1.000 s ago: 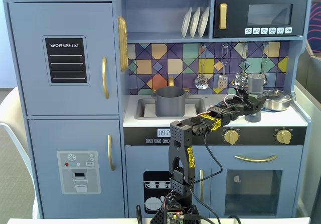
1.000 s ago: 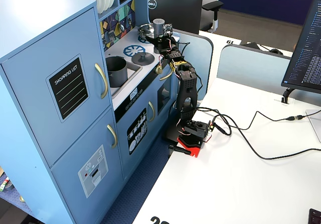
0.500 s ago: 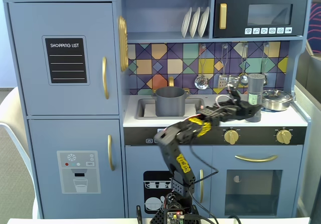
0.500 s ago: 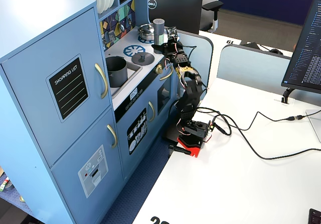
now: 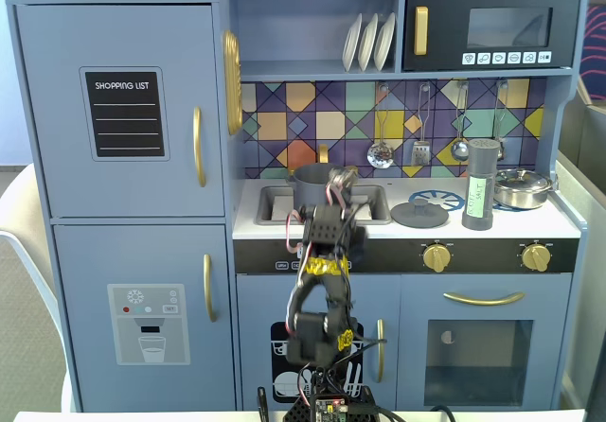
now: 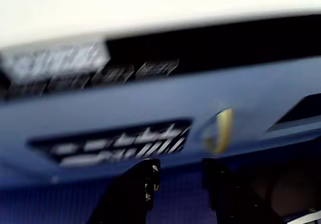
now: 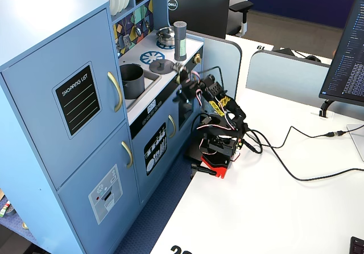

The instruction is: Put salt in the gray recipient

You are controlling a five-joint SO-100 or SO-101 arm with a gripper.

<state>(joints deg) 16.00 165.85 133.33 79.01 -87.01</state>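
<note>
The task looks finished, as far as these pictures show; the salt (image 5: 479, 186) stands on the right part of the toy kitchen's counter (image 5: 379, 225) in a fixed view, beside the shiny pan (image 5: 523, 188) and just right of the flat round lid (image 5: 419, 215), well apart from the gray pot (image 5: 313, 186), which sits in the sink (image 5: 276, 202) on the left part of the counter; in both fixed views the shaker (image 7: 180, 32) is upright, its long axis vertical, cap at the top, the pale label running down its side toward the camera in the front view; whether any salt has gone into the pot (image 7: 131, 81) cannot be told, since its inside is not shown clearly. By my reading no carry is left: the shaker has been handled and let go, and the arm only has to go back to rest. Meanwhile the arm (image 5: 320, 294) is folded in front of the cabinet, its upper end reaching above the counter edge in the front view, with the gripper (image 6: 178, 176) empty; the blurred wrist view shows two dark fingers (image 6: 143, 184) with a narrow gap between them and nothing held, looking at the blue cabinet front and a gold knob (image 6: 220, 129); the jaws stand slightly apart, clear of everything.
</note>
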